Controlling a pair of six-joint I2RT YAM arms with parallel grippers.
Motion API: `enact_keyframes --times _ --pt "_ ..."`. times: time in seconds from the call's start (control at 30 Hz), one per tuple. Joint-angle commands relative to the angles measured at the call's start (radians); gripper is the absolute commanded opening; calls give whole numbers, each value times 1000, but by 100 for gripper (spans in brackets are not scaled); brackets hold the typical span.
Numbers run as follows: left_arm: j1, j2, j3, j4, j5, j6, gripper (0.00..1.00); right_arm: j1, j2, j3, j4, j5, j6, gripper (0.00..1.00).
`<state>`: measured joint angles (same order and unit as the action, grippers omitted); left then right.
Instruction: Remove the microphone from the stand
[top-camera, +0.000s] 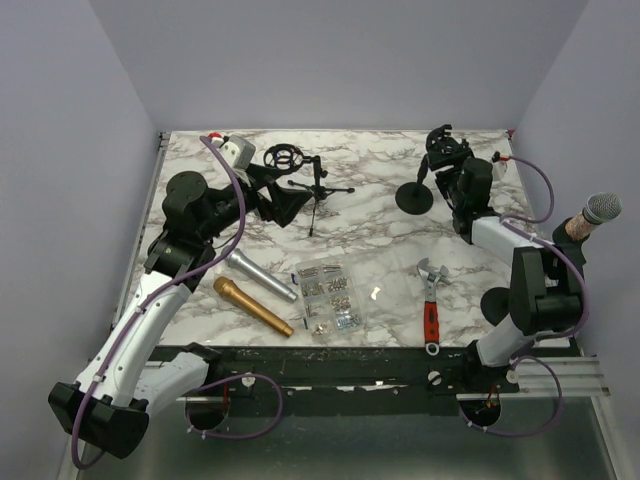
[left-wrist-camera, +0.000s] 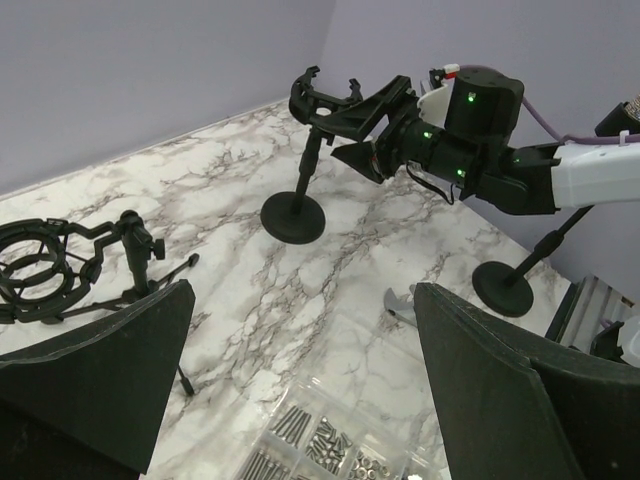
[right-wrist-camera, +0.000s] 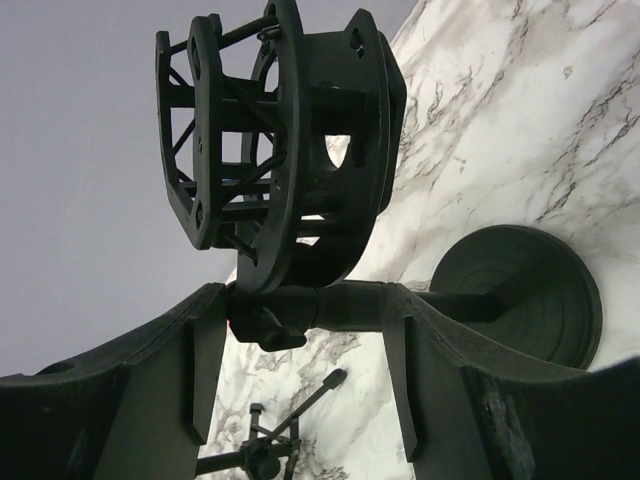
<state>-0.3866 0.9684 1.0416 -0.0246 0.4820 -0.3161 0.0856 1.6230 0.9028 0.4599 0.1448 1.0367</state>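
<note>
The microphone (top-camera: 600, 208) has a grey mesh head and stands tilted in a stand (top-camera: 497, 303) with a round base at the table's right edge. Only its tip (left-wrist-camera: 630, 105) shows in the left wrist view. My right gripper (top-camera: 447, 165) is far from it, at a second round-base stand (top-camera: 415, 198) whose shock mount (right-wrist-camera: 280, 150) is empty. Its jaws (right-wrist-camera: 300, 330) are open, one on each side of the joint under that mount. My left gripper (left-wrist-camera: 300, 300) hangs wide open and empty above the table's left middle (top-camera: 283, 195).
A tripod stand (top-camera: 318, 185) with an empty shock mount (top-camera: 284, 157) stands at the back left. A silver microphone (top-camera: 260, 275) and a gold one (top-camera: 250, 305) lie near a clear screw box (top-camera: 328, 295). A red-handled wrench (top-camera: 432, 300) lies front right.
</note>
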Motion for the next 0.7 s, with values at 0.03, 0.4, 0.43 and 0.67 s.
enact_keyframes --times 0.03,0.4,0.43,0.67 --pt "-2 5 -10 19 7 -7 96 3 84 -17 -323 28 -156 69" --pt "-2 10 -15 49 20 -26 95 45 -87 130 -502 57 -465 100" --pt "-3 10 -16 49 20 -26 96 51 -111 134 -509 63 -492 100" --pt "-4 10 -17 49 25 -48 95 92 -246 210 -671 80 -590 100"
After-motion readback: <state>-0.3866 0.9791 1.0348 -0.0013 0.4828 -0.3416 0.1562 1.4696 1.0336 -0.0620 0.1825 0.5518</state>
